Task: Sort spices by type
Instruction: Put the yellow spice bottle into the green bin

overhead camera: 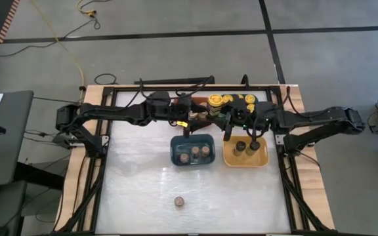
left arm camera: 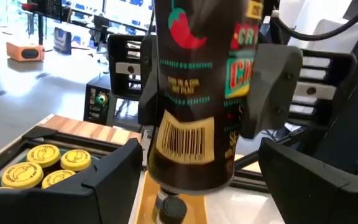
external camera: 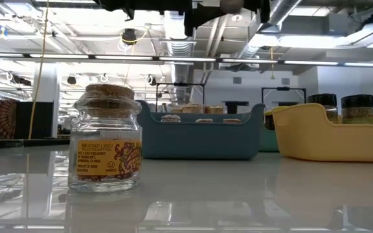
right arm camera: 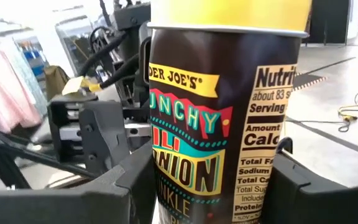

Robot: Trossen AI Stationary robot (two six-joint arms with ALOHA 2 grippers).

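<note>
A dark spice jar with a yellow lid and a chili label [right arm camera: 222,124] is held upright in the air between both grippers over the table's far middle. My right gripper [right arm camera: 210,186] is shut on it. My left gripper [left arm camera: 201,180] is open and faces it from the table's left. Its fingers stand on either side of the jar's lower body [left arm camera: 191,143], with a gap showing at one side. A cork-lidded glass jar [external camera: 105,139] stands alone near the table's near edge [overhead camera: 179,202]. Several yellow-lidded jars [overhead camera: 231,100] are clustered at the far edge. My right gripper pinches the jar's body [left arm camera: 194,74] between its two fingers [left arm camera: 275,81], one on each side. It comes level from the table's right. The jar is upright, lid up, and lifted clear. Its bottom [left arm camera: 188,183] hangs free above a dark-topped jar.
A teal bin [overhead camera: 192,151] holds three tan-lidded jars. A yellow bin [overhead camera: 246,154] to its right holds two dark-topped jars. White table surface lies between the bins and the lone jar. The arms' frame rails run along the table's sides.
</note>
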